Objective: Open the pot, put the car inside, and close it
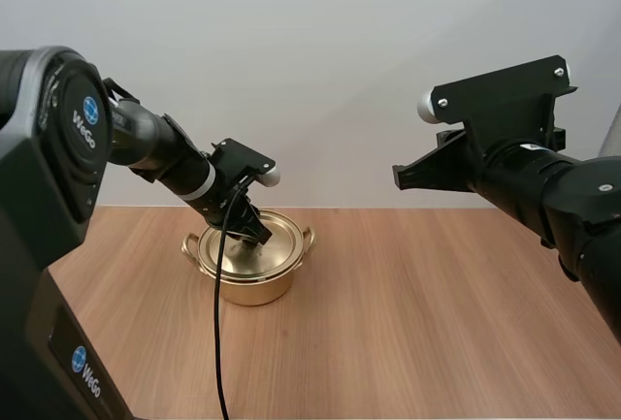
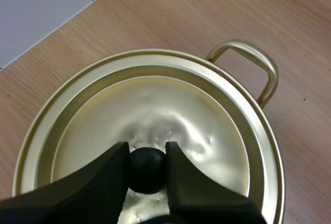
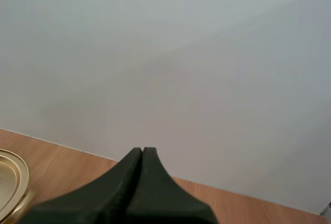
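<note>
**High view.** The left arm (image 1: 58, 148), nearest the camera, reaches forward and down to the pot (image 1: 254, 284). The pot stands on the table (image 1: 417, 323), toward its far left. The left gripper (image 1: 254, 230) is at the centre of the lid (image 1: 281, 243), which lies seated on the pot. The right arm (image 1: 524, 168) is raised, well apart from the pot.

**Left wrist view.** The left fingers pinch the lid's black knob (image 2: 147, 175) between their tips. The lid sits flush within the rim.

**Right wrist view.** The right gripper (image 3: 142, 152) has its fingers pressed together on nothing, above the table.

**Assessment.** The knob is grasped, and the lid is back on the pot. Opening the pot, putting the car inside and closing it are all done; only letting go of the knob and withdrawing remain.
</note>
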Motion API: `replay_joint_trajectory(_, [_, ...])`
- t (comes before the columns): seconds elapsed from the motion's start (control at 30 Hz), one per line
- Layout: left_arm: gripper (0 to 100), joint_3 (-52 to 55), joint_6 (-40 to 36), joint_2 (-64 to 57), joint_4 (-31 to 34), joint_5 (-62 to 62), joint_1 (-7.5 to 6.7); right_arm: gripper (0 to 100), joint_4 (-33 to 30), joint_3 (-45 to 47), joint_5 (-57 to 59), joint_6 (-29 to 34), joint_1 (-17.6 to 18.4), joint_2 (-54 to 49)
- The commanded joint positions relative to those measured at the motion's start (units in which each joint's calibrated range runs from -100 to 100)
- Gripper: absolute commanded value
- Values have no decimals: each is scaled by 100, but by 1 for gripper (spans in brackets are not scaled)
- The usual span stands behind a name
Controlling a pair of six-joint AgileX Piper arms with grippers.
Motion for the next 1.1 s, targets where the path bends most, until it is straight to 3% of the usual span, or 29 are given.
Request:
replay_joint_trajectory(0.0, [55, 2, -6, 5, -56, 1, 2, 0, -1, -1, -9, 3, -6, -3])
replay_joint_trajectory(0.13, [81, 2, -6, 5, -81, 1, 2, 0, -1, -1, -9, 3, -6, -3])
replay_joint_trajectory(0.23, [92, 2, -96, -35, -81, 1, 2, 0, -1, -1, -9, 3, -6, -3])
replay_joint_trajectory(0.4, [92, -10, -287, -390, -377, 14, 11, 0, -1, -1, -9, 3, -6, -3])
replay_joint_trajectory(0.57, [92, 2, 144, -1387, -1702, 529, 61, 0, -1, -1, -9, 3, -6, -3])
replay_joint_trajectory(0.7, [92, 75, 340, -2536, -2720, 1712, 267, 0, -20, -1, -9, -29, -6, -1])
replay_joint_trajectory(0.77, [92, 260, 340, -3289, -3058, 1872, 442, 0, -20, -1, -9, -28, -6, 105])
replay_joint_trajectory(0.97, [92, 971, 330, -5804, -3122, 1336, 1077, 0, 16, -1, -9, -37, -6, 319])
replay_joint_trajectory(1.07, [92, 1461, 228, -7009, -3182, 1024, 1319, 0, 134, -1, -9, -37, -6, 319])
